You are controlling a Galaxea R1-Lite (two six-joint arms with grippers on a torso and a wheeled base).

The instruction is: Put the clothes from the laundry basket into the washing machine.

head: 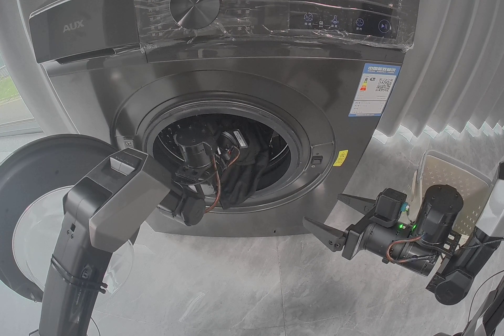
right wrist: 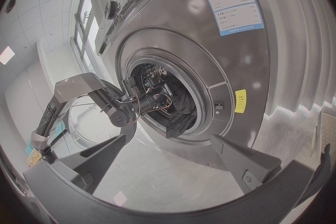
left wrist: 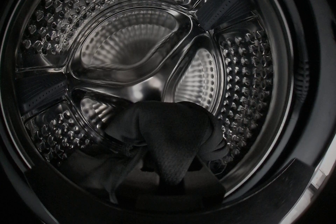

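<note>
Grey polished floor tile (head: 236, 279), pleated white curtain (head: 462, 38) behind. Washing machine (head: 315, 106) is brushed-metal grey. Its round door (head: 31, 185) is swung wide open on your left, well off the opening.

Left gripper (head: 226, 145) is inside the mouth of the drum (left wrist: 140, 42). It's clamped on cloth. Dark garment (head: 247, 169) is half in: the bulk hangs from the left gripper's fingers, and one tail drapes out over the lower door lip (head: 262, 205). Right gripper (head: 321, 208) hovers low in front of the machine, jaws spread wide, nothing in them. Laundry basket (head: 451, 174) sits on the floor to the right, just behind that arm.

Step in hand, my read: finish seating this garment.
- Carry it deeper toward the back wall before you let go.
- Sweep the hanging tail inward, or the door will likely trap it against the seal.
- Back out straight along the drum axis so the wrist cables don't snag the rim.

Materials:
- Garment is soft, limp, matte knit, so expect it to fold and drag rather than slide.
- Drum is stamped stainless, dimpled and perforated, with ribbed lifters (left wrist: 224, 4) that could catch loose fabric.
- Basket looks like rigid, pale, perforated plastic.
</note>
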